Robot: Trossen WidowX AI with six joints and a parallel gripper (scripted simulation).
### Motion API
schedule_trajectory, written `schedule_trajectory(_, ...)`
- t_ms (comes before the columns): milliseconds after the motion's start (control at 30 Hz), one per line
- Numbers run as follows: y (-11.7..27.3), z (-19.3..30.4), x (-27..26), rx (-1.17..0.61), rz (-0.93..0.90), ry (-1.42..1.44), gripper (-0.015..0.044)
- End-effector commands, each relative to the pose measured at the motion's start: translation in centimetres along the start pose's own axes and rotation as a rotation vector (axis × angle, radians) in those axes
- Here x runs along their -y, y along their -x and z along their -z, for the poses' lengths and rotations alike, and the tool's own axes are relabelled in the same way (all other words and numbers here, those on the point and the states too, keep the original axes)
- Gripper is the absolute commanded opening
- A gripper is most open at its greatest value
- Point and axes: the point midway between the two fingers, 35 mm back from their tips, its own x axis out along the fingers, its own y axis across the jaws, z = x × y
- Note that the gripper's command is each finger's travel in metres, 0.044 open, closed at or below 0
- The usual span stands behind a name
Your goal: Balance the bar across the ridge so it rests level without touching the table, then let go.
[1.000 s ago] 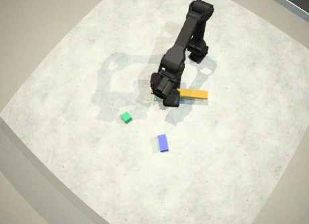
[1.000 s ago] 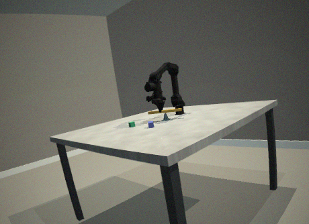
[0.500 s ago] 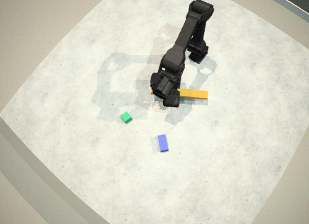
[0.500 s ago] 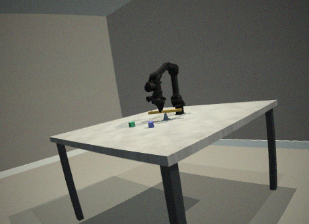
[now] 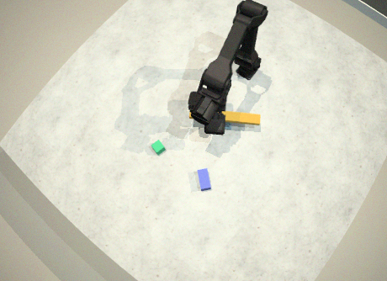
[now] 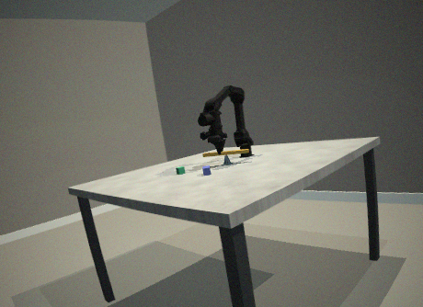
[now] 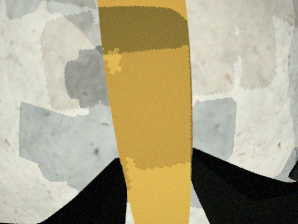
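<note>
The yellow bar [image 5: 241, 117] sits directly under the gripper [image 6: 220, 151], which grips it nearer its middle than its end, so a good length of it runs out past the fingers on both sides. In the exterior view the bar hangs roughly level just above the small blue-grey ridge [image 6: 226, 160], which stands on the table [image 6: 276, 173] beneath it; whether bar and ridge touch cannot be made out at this size. In the wrist view the bar [image 7: 148, 116] runs up the middle of the picture between the two dark fingers, with a darker shadow band across it further up.

Counted: one bar, one ridge, one green cube [image 5: 158, 147] and one blue block [image 5: 204, 178] (both lying well apart from the bar, on the table nearer the camera in the exterior view), and one arm.

The fingers stand partly closed, clamped on the bar's two long sides, touching nothing else
</note>
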Motion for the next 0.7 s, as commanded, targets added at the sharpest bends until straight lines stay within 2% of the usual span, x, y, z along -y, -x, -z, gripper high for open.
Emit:
schedule_trajectory(0,-0.03,0.04,-0.05,-0.002,-0.003,-0.004,0.0000)
schedule_trajectory(667,-0.20,0.05,-0.03,-0.002,-0.003,-0.004,0.0000)
